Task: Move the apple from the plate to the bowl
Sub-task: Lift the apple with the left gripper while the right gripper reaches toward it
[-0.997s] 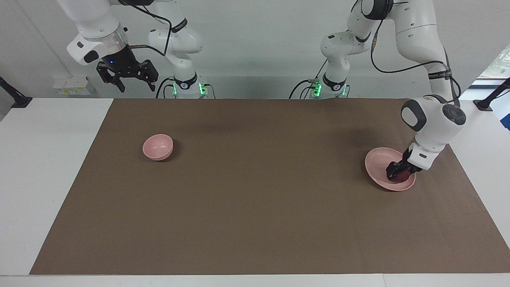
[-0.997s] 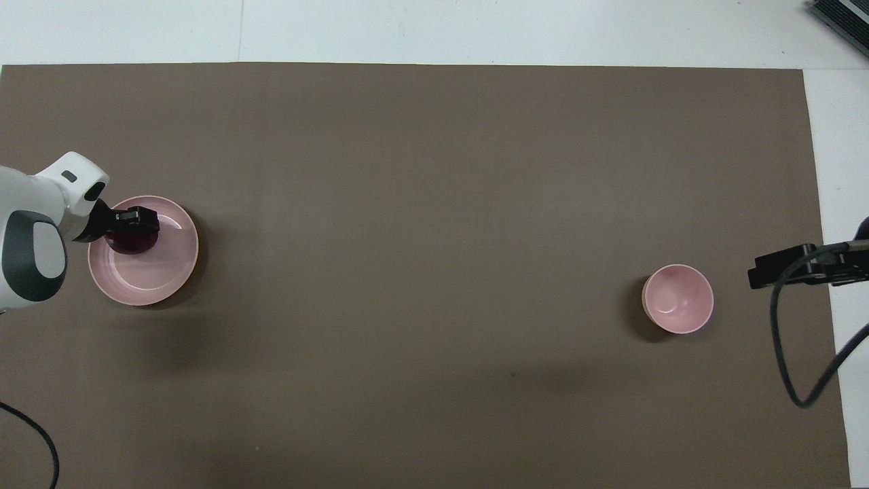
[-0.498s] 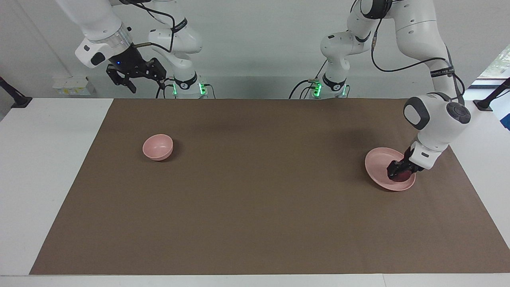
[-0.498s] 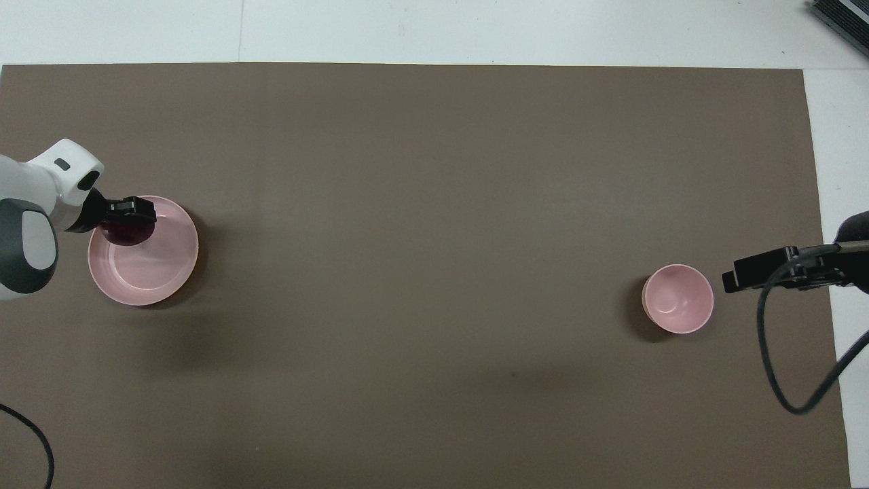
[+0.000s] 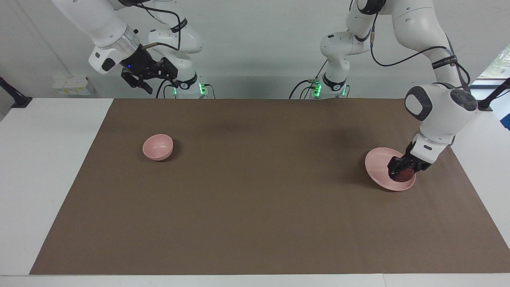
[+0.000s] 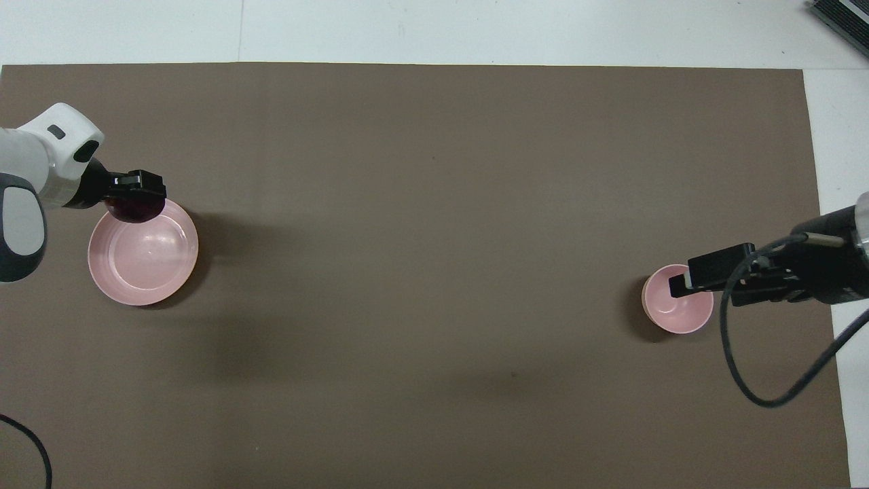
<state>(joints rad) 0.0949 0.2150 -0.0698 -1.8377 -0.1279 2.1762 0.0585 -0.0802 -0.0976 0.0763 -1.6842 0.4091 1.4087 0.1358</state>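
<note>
Two arms share this tabletop (image 5: 48,167), and both are moving: the left pincer (image 5: 400,169) is clenched on the apple (image 5: 402,175), its fingers closed around the dark red fruit from the sides, so the round thing cannot roll out. The apple sits low over the plate (image 5: 376,163), above the plate's rim farther from the robots; in the overhead view the apple (image 6: 132,207) overlaps the edge of the plate (image 6: 142,265), and from the facing view I cannot tell for sure whether it has cleared the surface. The plate lies toward the left arm's end of the brown mat (image 5: 259,199), near the mat's edge. The bowl (image 5: 158,146) stands upright and empty toward the right arm's end, well apart from the plate, so the apple has nearly the whole width of the mat to cross. That stretch of mat between them is bare, which leaves a free path at low height, though the bowl's wall is higher than the plate's rim and calls for some lift before release. The right pincer (image 5: 149,77) hangs high with its fingers spread and holding nothing; seen from overhead, the right pincer (image 6: 699,275) covers part of the bowl (image 6: 672,312), and could crowd the drop if it comes lower.
</note>
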